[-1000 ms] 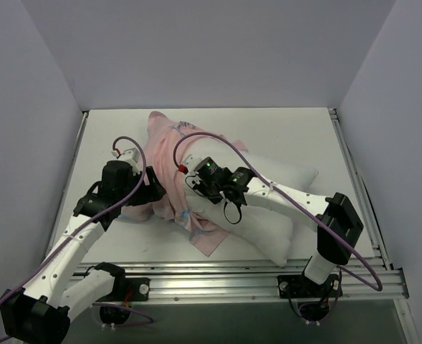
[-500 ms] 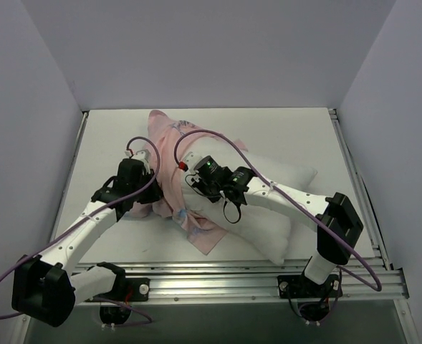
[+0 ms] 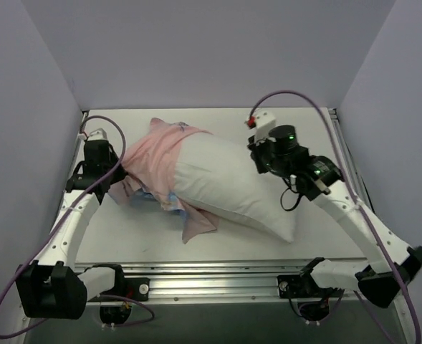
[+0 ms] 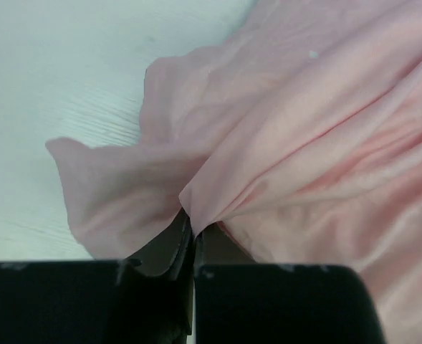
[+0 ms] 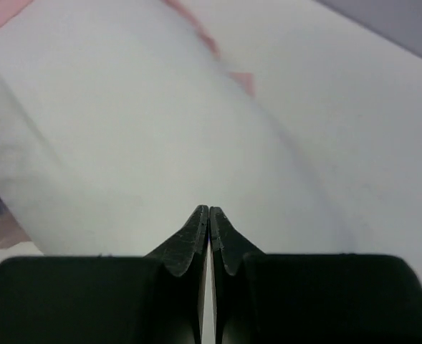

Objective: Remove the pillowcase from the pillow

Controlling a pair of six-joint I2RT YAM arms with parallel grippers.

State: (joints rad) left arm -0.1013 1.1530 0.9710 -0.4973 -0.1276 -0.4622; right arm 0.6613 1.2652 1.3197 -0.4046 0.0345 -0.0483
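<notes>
At the near edge of the table [image 3: 125,240] the two arms are bolted side by side. The left arm [image 3: 66,231] rises from its base and reaches up along the left side, wrist bent inward. The right arm [image 3: 357,218] sweeps from the near right corner out toward the far right, its forearm angled back to the middle.

The left gripper [image 4: 193,231] is clamped tight on a fold of the pillowcase [image 3: 157,154], a ridge of pink cloth pinched between the closed jaws. The right gripper [image 5: 208,213] has its jaws pressed together, tips raised above the pillow [image 3: 232,183], and holds nothing.

The pillow lies slantwise across the middle of the table, plump and plain white, its near right corner pointing at the right arm's base. Its right part is bare. The pillowcase covers only its left end, bunched and wrinkled, pink side out. A loose pink flap hangs toward the near edge, and a bit of blue print shows under the folds just beside it. The case's far corner lies flat on the table beyond.
</notes>
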